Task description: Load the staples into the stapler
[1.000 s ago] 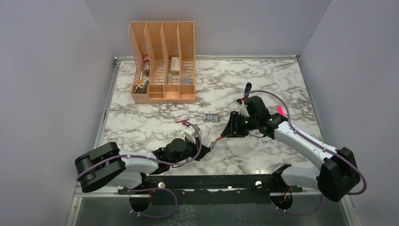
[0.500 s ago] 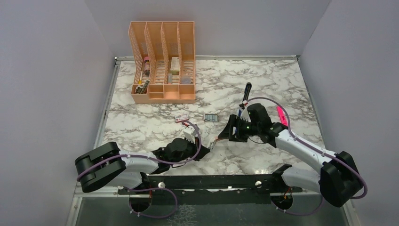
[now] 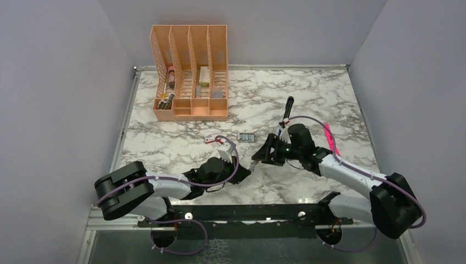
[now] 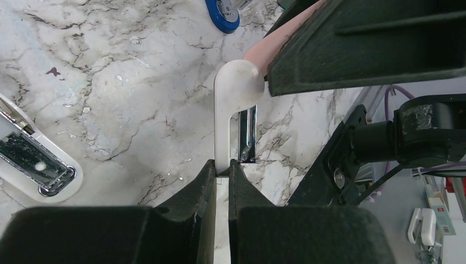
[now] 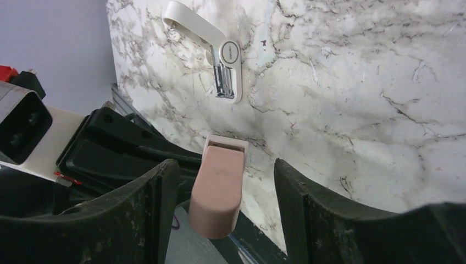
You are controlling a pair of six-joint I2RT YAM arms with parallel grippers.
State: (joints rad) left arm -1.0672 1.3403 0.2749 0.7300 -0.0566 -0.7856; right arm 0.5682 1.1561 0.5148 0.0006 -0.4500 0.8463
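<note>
Two robot arms meet over a marble table (image 3: 308, 93), seen from above and from each wrist. The left gripper (image 4: 221, 168) is pinched nearly closed on a thin white plate (image 4: 233, 88) with a rounded tip and a chrome strip (image 4: 247, 132) beside it. The right gripper (image 5: 225, 164) stands wide, its fingers on either side of a pink oblong piece (image 5: 217, 187) without touching it. This piece sits against the plate's tip; whether the two are joined cannot be told. The staples (image 3: 211, 138), a small reddish box, lie flat on the table just beyond the left arm, untouched. The stapler (image 3: 286, 111), slim and dark, lies beyond the right arm, its near end hidden behind that arm. A small white and chrome object (image 5: 222, 52) rests on the marble near the grippers. A pink highlighter (image 3: 328, 135) lies beside the right arm, and a peach desk organizer (image 3: 217, 49) stands at the far left.
</note>
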